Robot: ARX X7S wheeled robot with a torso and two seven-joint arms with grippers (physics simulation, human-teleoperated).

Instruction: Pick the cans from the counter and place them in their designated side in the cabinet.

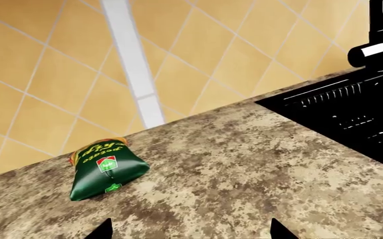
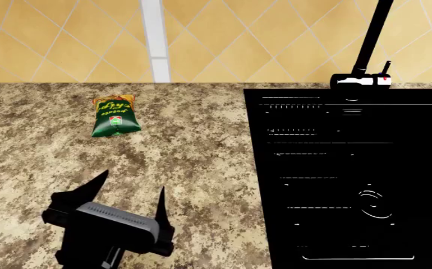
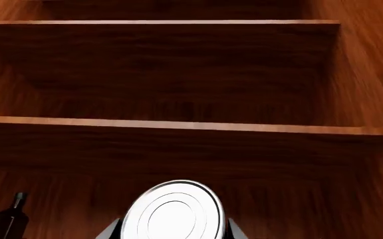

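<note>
At the bottom centre of the right wrist view, the right gripper [image 3: 171,231] clasps a silver-topped can [image 3: 173,213] before the cabinet shelves [image 3: 171,125], apparently to shelve it, while the left gripper [image 2: 130,196] hovers wide-open and empty over the granite counter [image 2: 193,162], lower left in the head view.

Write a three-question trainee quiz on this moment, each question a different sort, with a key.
1. True or false: the left gripper holds the chip bag.
2. What sits between the right gripper's fingers, facing the wooden shelves? A) a can B) a bottle C) nothing
3. Fill in: the black sink is set into the ____ counter.

Key: 1 false, the gripper is open and apart from the bag, which lies on the counter. 2 A; only the can's silvery end shows. 3 granite.
</note>
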